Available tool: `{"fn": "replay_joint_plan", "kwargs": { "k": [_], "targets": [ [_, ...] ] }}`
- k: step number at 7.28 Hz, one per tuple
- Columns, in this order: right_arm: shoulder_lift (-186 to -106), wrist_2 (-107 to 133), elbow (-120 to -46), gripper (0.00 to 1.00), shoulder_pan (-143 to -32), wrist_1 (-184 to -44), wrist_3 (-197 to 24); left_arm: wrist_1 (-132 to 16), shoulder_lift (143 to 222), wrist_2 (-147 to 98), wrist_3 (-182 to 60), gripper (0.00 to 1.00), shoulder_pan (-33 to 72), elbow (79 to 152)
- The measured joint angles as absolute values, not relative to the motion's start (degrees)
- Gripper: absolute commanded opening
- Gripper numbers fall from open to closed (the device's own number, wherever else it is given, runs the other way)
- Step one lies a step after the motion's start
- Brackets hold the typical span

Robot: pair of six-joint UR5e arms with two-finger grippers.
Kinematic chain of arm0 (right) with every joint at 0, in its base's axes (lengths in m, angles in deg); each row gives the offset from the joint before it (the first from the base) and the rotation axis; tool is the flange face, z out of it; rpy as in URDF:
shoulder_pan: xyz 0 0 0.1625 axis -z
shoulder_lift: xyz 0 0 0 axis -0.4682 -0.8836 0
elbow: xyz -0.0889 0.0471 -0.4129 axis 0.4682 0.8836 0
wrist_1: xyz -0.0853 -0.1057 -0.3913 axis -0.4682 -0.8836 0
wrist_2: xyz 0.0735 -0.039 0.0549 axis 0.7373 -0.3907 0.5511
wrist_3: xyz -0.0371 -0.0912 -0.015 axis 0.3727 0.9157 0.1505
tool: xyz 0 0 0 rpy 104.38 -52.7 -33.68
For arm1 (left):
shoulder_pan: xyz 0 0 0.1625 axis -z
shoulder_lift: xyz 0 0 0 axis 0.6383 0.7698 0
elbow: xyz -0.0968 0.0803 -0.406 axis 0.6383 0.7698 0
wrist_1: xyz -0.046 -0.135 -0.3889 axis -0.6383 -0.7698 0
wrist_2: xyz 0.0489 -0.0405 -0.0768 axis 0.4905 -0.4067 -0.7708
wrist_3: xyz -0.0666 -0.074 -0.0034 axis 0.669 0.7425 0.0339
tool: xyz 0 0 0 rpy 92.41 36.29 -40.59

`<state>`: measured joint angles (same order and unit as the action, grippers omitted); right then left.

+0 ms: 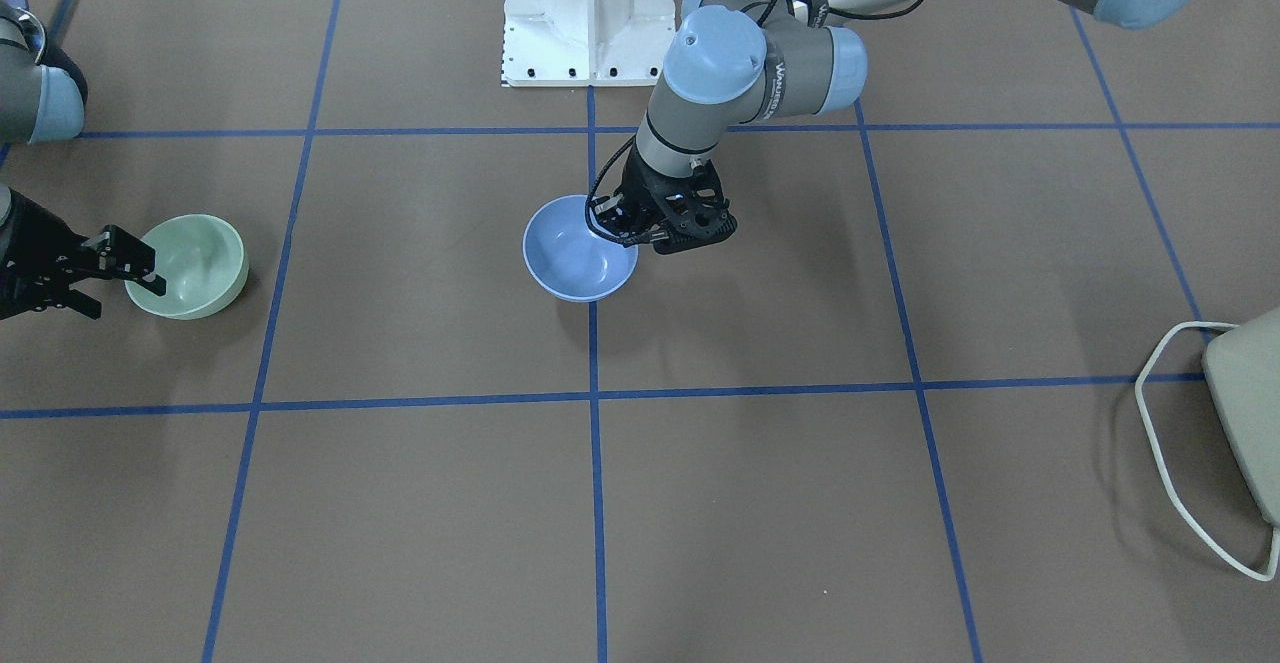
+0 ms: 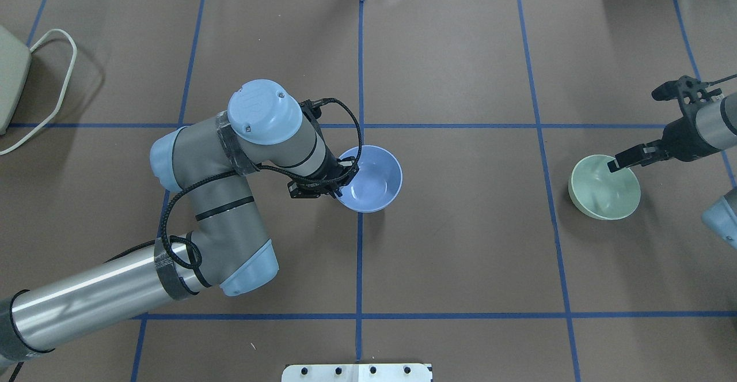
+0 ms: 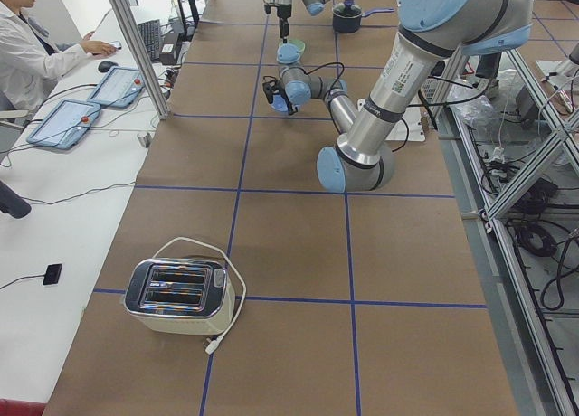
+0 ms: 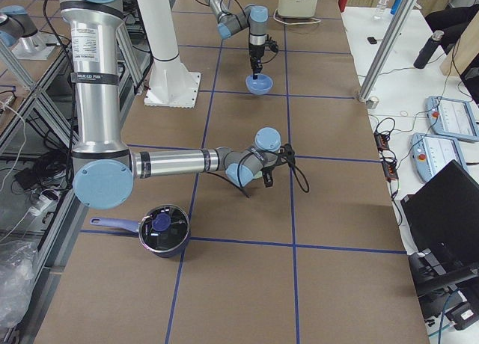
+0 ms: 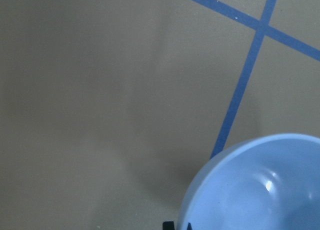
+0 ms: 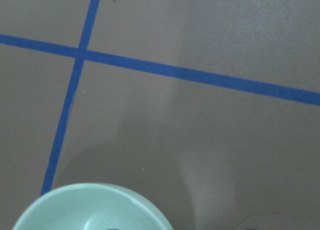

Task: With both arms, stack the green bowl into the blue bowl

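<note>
1. Green bowl [image 1: 200, 263] has the right gripper [image 1: 120, 293] at its rim. The jaws are spread, with one finger over the inside and the other outside, and they clamp nothing.
2. It sits near the table [image 1: 760, 503] end on the robot's right, well apart from the blue bowl [image 1: 575, 268].
3. The left gripper [image 1: 610, 223] is closed on the blue bowl's rim, on the robot's left side. That bowl lies mid-table on the centre tape line [image 1: 597, 463]. I cannot tell whether it rests on the table or hangs just clear of it.
4. Step in hand, as I judge it: setting the blue bowl in place. The blue bowl is secured and the green one is not yet taken.
5. The next move calls for closing the right jaws on the green rim and lifting. The right arm then carries the bowl across, centres it over the blue bowl and lowers it level while the left gripper steadies the blue bowl.
6. Both bowls open upward. The green one looks slightly tipped toward its gripper, though that may be the viewing angle. Being round, it has no long axis, so only its centring and tilt matter for nesting.
</note>
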<state>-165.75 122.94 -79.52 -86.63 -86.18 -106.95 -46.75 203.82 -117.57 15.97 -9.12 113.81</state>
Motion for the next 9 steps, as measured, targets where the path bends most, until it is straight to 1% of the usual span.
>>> {"fn": "replay_joint_plan", "kwargs": {
  "k": [2,5,6,7,8,9],
  "targets": [
    [-165.8,122.9,-79.6,0.88,-86.6,-86.2,-106.9,-47.4,203.8,-117.0,15.8,0.06,-9.0,112.6],
    [-165.9,122.9,-79.6,0.88,-86.6,-86.2,-107.0,-49.1,203.3,-116.9,15.1,0.07,-8.9,111.6],
    [-165.9,122.9,-79.6,0.88,-86.6,-86.2,-107.0,-50.1,203.0,-116.9,15.0,0.14,-8.9,111.2],
    [-165.9,122.9,-79.6,0.88,-86.6,-86.2,-107.0,-50.6,202.9,-116.8,15.0,0.22,-8.9,110.9],
    [-165.9,122.9,-79.6,0.88,-86.5,-86.2,-106.9,-50.9,202.8,-116.8,15.0,0.59,-8.9,110.7],
    [-165.9,122.9,-79.6,0.88,-86.5,-86.2,-107.0,-51.3,202.8,-116.8,15.0,0.88,-8.9,110.7]
  ]
}}
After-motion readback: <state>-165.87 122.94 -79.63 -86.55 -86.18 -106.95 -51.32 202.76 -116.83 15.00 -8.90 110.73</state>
